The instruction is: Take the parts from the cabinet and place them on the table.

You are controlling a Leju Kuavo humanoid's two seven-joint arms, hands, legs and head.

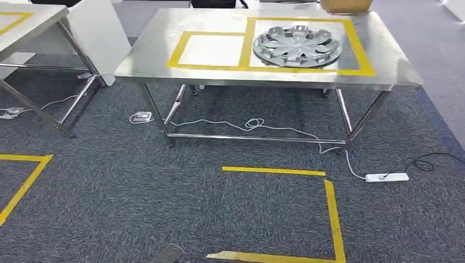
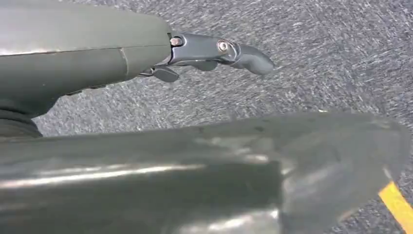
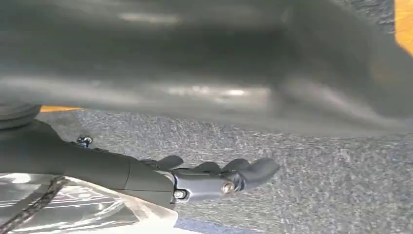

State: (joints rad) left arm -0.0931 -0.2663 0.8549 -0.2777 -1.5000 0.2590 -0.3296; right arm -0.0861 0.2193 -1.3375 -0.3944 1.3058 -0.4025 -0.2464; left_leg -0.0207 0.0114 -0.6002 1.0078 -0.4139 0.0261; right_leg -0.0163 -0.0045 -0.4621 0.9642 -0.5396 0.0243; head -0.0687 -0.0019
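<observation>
A silver wheel cover (image 1: 298, 45) lies flat inside the larger yellow-taped square on the steel table (image 1: 153, 66) ahead of me. The smaller taped square (image 1: 211, 50) beside it holds nothing. My left hand (image 2: 214, 51) hangs over grey carpet with its fingers stretched out and nothing in them. My right hand (image 3: 214, 178) also hangs over the carpet, fingers extended and holding nothing. A piece of clear plastic (image 3: 87, 204) with a dark cord shows beside the right wrist; I cannot tell what it is.
A second steel table (image 1: 33, 22) stands at the left. A white power strip (image 1: 386, 177) and cables lie on the carpet under and beside the main table. Yellow tape (image 1: 329, 208) marks a square on the floor before it. A cardboard box (image 1: 345, 5) sits at the table's far edge.
</observation>
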